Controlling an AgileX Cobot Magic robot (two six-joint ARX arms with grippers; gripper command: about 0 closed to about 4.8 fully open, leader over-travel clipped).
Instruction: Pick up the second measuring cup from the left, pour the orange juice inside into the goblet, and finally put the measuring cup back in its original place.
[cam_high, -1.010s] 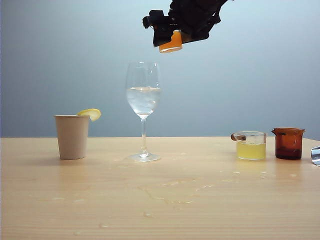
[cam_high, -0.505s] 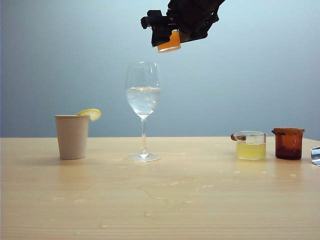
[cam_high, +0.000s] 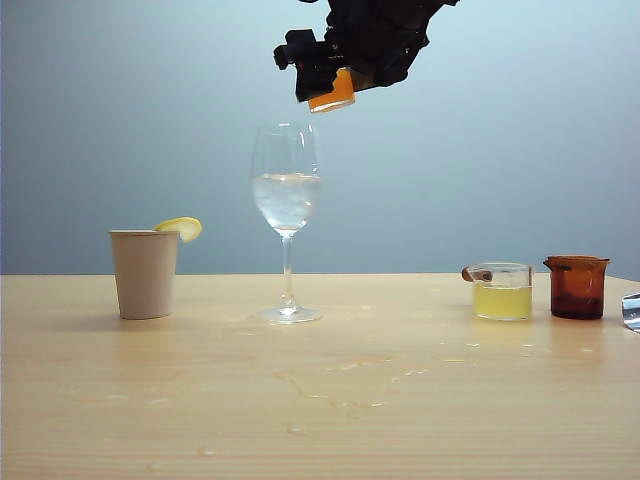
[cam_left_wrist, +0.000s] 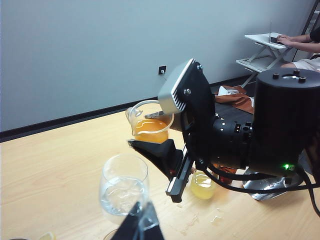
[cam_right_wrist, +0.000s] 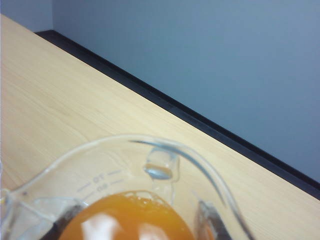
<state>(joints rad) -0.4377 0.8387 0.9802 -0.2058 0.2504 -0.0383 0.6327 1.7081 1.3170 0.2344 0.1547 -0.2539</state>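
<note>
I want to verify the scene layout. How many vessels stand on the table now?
4: paper cup at left, goblet beside it, clear cup and amber cup at right. The measuring cup is held aloft in the right gripper.

You're in an office-like lab room: plain grey wall (cam_left_wrist: 75, 55) with a socket (cam_left_wrist: 163, 70), black skirting (cam_left_wrist: 60, 122), a wooden table (cam_high: 320, 400), and someone typing at a laptop stand (cam_left_wrist: 265, 42) behind.
</note>
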